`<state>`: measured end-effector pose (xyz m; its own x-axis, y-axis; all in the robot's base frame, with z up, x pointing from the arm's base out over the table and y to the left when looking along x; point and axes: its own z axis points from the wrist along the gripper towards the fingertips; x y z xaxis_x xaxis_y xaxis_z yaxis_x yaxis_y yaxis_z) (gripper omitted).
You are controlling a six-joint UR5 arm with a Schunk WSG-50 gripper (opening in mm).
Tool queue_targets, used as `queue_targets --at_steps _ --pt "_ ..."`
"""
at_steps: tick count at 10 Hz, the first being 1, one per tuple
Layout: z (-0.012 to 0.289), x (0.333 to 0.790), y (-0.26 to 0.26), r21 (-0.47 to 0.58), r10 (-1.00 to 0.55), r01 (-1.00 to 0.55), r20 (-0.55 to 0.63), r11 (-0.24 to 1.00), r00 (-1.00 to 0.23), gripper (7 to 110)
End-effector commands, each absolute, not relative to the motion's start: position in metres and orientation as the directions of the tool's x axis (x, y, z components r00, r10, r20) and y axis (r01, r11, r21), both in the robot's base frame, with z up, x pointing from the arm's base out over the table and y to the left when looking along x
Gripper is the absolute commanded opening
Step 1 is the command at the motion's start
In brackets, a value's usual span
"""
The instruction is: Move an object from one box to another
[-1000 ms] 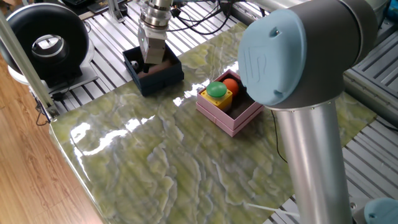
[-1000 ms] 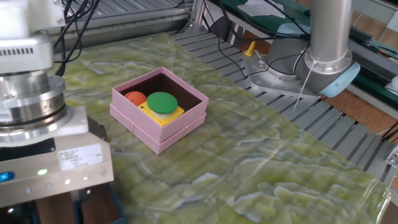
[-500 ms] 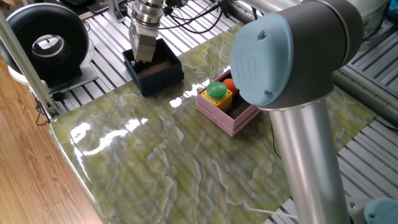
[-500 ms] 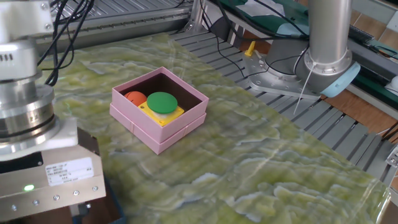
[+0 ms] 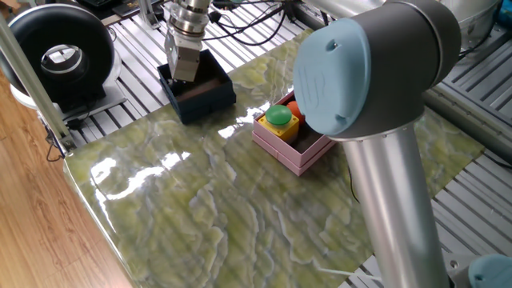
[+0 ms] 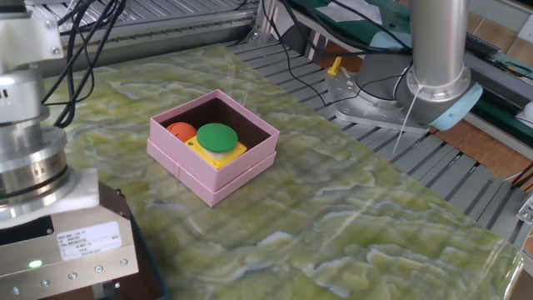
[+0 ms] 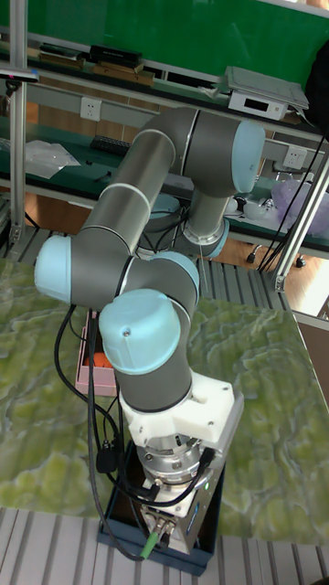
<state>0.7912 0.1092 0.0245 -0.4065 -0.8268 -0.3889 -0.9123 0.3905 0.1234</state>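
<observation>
The dark navy box (image 5: 200, 94) stands at the far left end of the marble-patterned mat, its brownish floor showing. My gripper (image 5: 182, 78) points down at a tilt into the box's far left part, fingertips at about rim height. I cannot make out the gap between the fingers or anything held in them. The pale pink box (image 5: 293, 138) sits mid-mat and holds a yellow block with a green top (image 5: 278, 118) and an orange ball (image 5: 297, 109). The other fixed view shows the pink box (image 6: 212, 171) clearly. In the tall fixed view the arm hides most of the navy box (image 7: 206, 551).
A black round device (image 5: 60, 56) stands on the slatted metal table left of the navy box. The arm's big elbow joint (image 5: 368, 72) blocks the near right of one fixed view. The arm's base (image 6: 437, 83) and cables lie beyond the mat's far edge.
The gripper has moved from over the middle of the navy box to its far left side. Both boxes and the pink box's contents stay put.
</observation>
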Motion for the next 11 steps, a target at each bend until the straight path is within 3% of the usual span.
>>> queue_targets --at_steps 1,5,11 --pt "0.019 0.780 0.096 0.146 -0.831 -0.913 -0.379 0.381 -0.407 66" --pt "0.024 0.738 0.086 0.205 -0.833 -0.909 -0.366 0.362 -0.414 66" --pt "0.038 0.797 0.076 0.066 -0.836 -0.904 -0.358 0.422 -0.416 66"
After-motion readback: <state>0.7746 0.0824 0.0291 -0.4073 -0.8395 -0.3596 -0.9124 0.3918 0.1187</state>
